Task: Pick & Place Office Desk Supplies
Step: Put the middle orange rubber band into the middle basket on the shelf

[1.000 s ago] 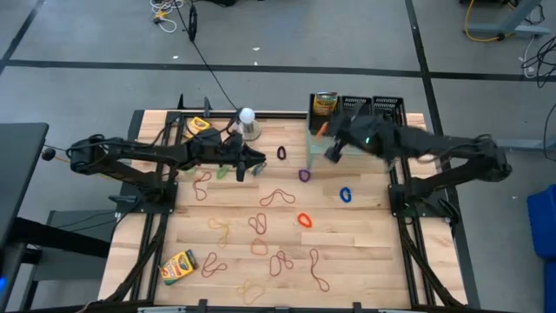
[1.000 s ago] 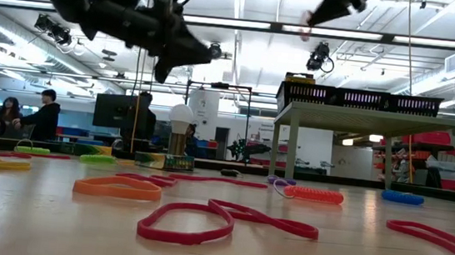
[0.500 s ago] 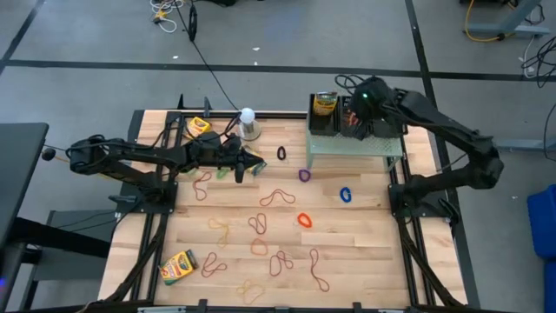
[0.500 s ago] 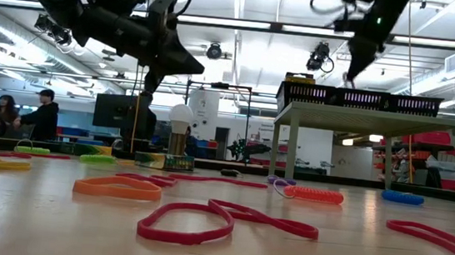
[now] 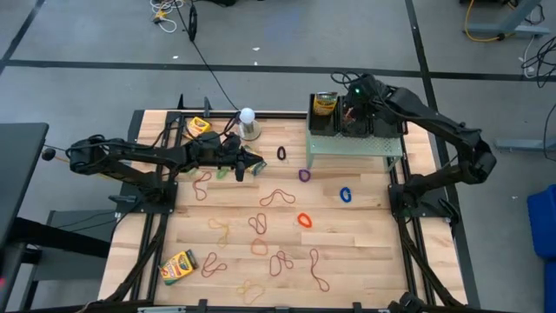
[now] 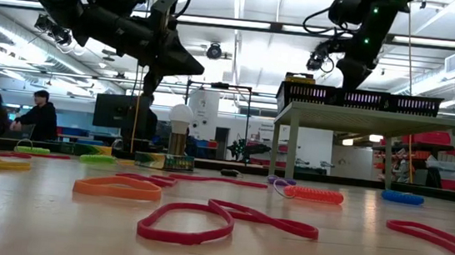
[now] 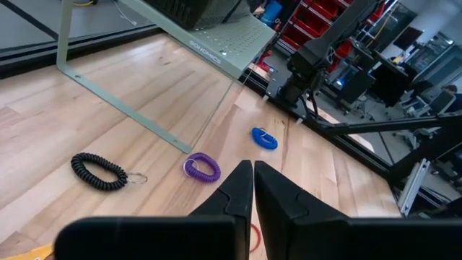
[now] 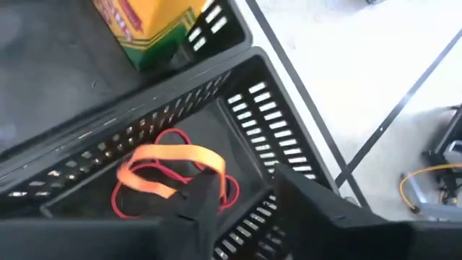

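Observation:
My right gripper (image 8: 245, 193) is open and points down into a black mesh basket (image 8: 271, 119) on the pale green riser (image 5: 352, 144); it also shows in the high view (image 5: 352, 111). An orange rubber band (image 8: 170, 160) lies on a red one (image 8: 144, 206) on the basket floor, and one end of it runs behind a fingertip (image 8: 203, 189). A crayon box (image 8: 151, 29) stands in the neighbouring basket. My left gripper (image 5: 259, 163) is shut and empty, above the table left of the riser. Many bands (image 5: 276, 196) lie on the table.
A white ball on a metal base (image 5: 248, 122) stands at the far edge. Crayon boxes lie at the far left (image 5: 198, 125) and the near left (image 5: 178, 266). A black coil (image 7: 99, 172), a purple coil (image 7: 202, 167) and a blue band (image 7: 264, 138) lie near the riser.
My right gripper has gone from the riser's near left corner toward the far edge, over the baskets, and has tipped to point down into one. The orange band it carried now lies in that basket.

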